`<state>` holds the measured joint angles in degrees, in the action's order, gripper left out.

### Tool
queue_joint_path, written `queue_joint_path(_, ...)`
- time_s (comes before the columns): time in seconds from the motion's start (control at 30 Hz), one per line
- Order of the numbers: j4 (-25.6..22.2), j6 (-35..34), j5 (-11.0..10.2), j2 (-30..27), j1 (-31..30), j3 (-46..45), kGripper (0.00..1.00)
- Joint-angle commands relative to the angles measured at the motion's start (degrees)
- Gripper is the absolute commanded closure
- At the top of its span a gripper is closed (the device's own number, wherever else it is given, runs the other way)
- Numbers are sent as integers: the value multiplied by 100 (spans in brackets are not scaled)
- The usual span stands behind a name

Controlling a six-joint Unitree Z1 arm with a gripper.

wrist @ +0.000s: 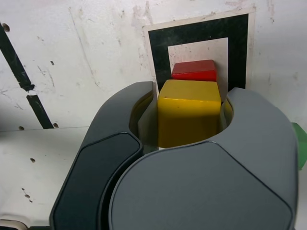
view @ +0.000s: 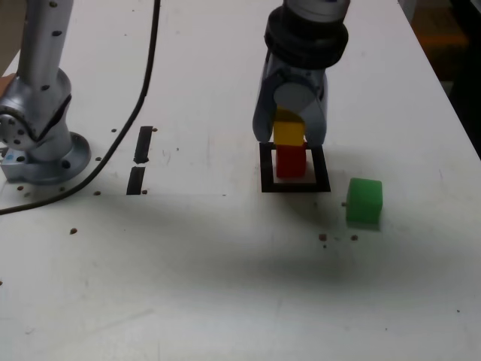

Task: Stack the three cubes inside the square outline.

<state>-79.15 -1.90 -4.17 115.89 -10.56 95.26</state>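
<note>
My gripper (view: 289,140) is shut on the yellow cube (view: 288,132), one jaw on each side of it. The yellow cube is in the air, not yet on the red cube (view: 291,162), which stands inside the square outline (view: 294,186). The wrist view shows the yellow cube (wrist: 188,115) between the jaws of the gripper (wrist: 190,96), with the red cube (wrist: 194,70) partly hidden behind it inside the square outline (wrist: 160,52). The green cube (view: 364,200) lies on the table outside the outline, toward the exterior view's right; its edge (wrist: 301,143) peeks past a jaw.
The arm's base (view: 37,143) stands at the exterior view's left, with a black cable (view: 143,90) running past it. Two short black tape strips (view: 143,144) (view: 136,180) lie between the base and the outline. Small dark specks dot the white table (view: 225,286).
</note>
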Motion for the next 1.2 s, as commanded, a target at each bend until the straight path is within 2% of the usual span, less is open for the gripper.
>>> queue_joint_path(0.0,0,-2,8,20,-8,29,98)
queue_joint_path(0.13,19,-12,-5,68,-9,32,94)
queue_joint_path(0.4,20,35,81,226,44,59,77)
queue_joint_path(0.5,18,74,142,302,60,76,63)
queue_joint_path(0.67,12,115,161,355,69,90,28)
queue_joint_path(0.8,-6,113,131,342,71,97,11)
queue_joint_path(0.9,-42,81,104,317,71,105,4)
queue_joint_path(1.03,-189,-37,9,173,63,122,1)
queue_joint_path(1.1,-533,-183,-59,-184,-20,193,0)
queue_joint_path(1.17,-960,-255,-7,-501,-180,365,0)
